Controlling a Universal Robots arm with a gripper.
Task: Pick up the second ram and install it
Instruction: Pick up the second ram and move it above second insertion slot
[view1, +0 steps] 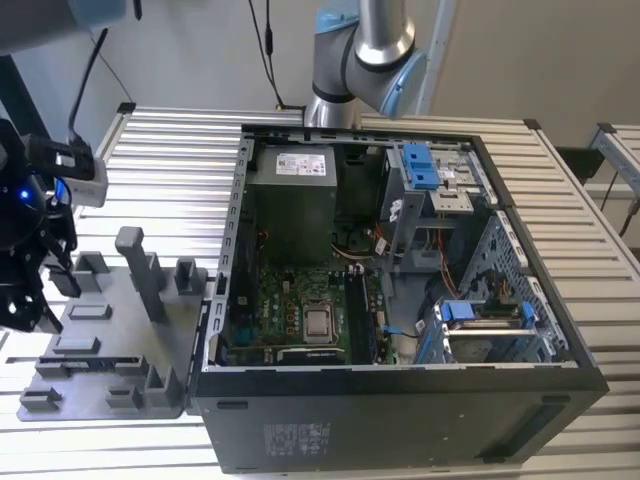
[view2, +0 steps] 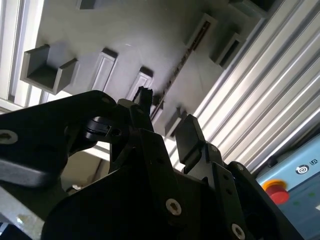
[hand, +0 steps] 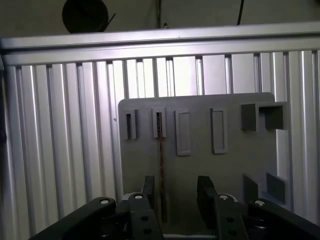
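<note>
The second ram (hand: 161, 165) is a thin dark stick standing on its edge in a slot of the grey tray (hand: 240, 165). In the second wrist view the ram (view2: 176, 72) runs as a narrow dark line across the tray (view2: 125, 30). My gripper (hand: 177, 195) is open and hangs just above the tray, with the stick's near end between its fingers (hand: 148, 192) and close to one of them. I see no contact. In the exterior view the gripper (view1: 45, 295) hovers at the far left over the tray (view1: 110, 330), where the ram (view1: 90, 358) shows as a dark line.
An open computer case (view1: 400, 410) lies to the exterior view's right of the tray, its motherboard (view1: 300, 310) exposed with long slots (view1: 358, 315) beside the processor socket. Grey posts (view1: 145, 275) and blocks stand on the tray. The ribbed aluminium table (view1: 170, 150) lies all around.
</note>
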